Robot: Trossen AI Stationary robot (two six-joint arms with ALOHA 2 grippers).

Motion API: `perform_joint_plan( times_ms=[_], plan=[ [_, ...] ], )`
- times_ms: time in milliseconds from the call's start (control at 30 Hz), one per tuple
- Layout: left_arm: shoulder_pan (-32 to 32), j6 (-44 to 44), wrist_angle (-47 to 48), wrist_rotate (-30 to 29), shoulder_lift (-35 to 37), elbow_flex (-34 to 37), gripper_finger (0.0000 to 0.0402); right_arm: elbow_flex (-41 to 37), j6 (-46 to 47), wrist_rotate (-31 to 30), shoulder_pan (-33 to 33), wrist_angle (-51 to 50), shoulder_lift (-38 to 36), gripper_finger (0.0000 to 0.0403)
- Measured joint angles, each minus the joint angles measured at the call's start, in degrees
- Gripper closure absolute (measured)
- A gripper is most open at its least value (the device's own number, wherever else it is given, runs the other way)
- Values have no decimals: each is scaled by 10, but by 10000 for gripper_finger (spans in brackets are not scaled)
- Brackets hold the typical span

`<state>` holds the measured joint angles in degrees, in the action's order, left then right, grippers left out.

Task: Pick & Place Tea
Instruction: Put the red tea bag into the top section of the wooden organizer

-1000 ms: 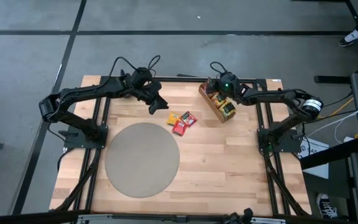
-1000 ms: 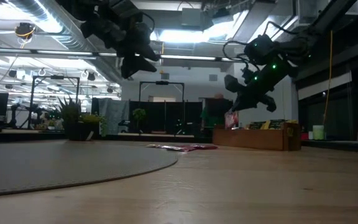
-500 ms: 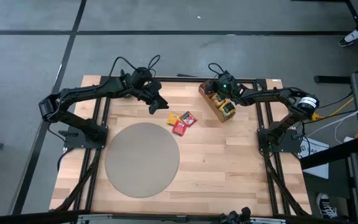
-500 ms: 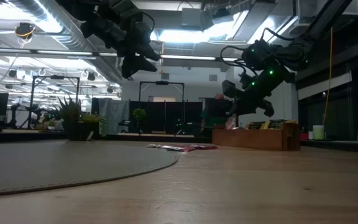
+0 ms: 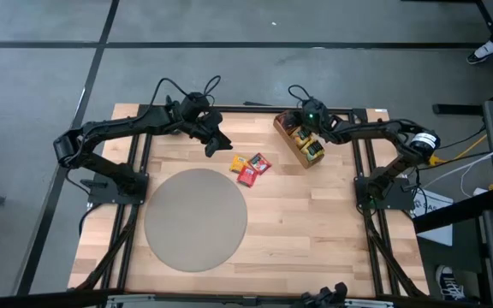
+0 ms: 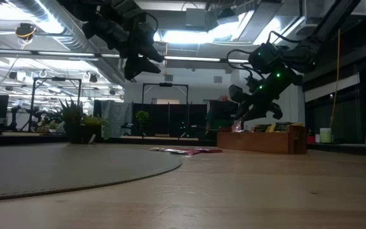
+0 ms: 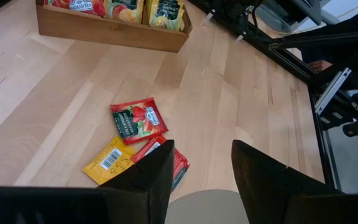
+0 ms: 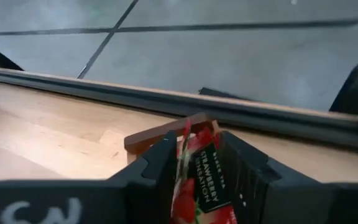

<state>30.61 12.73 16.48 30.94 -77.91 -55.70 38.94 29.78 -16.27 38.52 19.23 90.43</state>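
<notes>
Three tea sachets, two red and one yellow, lie flat and overlapping on the wooden table. More sachets stand in the long wooden tray at the far right. My left gripper hangs open above the table, a little left of and beyond the loose sachets. My right gripper is over the tray's far end, open. A red strawberry sachet stands on edge between its fingers, leaning, with the tray's end wall just beyond it. My right gripper comes down on the red sachet from above, slanting toward the table's far edge, one finger on either side of its upper part. The gap is wider than the sachet is thick. Whether a finger touches it, I cannot tell.
A large round grey mat covers the table's near left. Dark frame rails run along both sides of the table. A small potted plant shows far off in the low view. Bare wood lies between the mat and the tray.
My right gripper has come down a little over the tray's far end, and the red sachet between its fingers has sunk lower toward the tray. My left gripper has kept still.
</notes>
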Motion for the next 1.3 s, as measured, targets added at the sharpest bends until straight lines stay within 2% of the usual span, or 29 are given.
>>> perform_joint_plan(
  times_ms=[100,167,333,400,733,1300],
  plan=[
    [0,0,0,0,0,0,245,0,21,24,9,-6,0,285],
    [0,0,0,0,0,0,245,0,30,39,13,-7,0,301],
    [0,0,0,0,0,0,245,0,30,62,16,8,0,380],
    [0,0,0,0,0,0,245,0,29,64,16,11,0,394],
    [0,0,0,-30,0,0,245,0,42,47,16,44,-1,399],
    [0,0,0,-29,0,0,245,0,6,1,-18,81,-1,401]
  ],
)
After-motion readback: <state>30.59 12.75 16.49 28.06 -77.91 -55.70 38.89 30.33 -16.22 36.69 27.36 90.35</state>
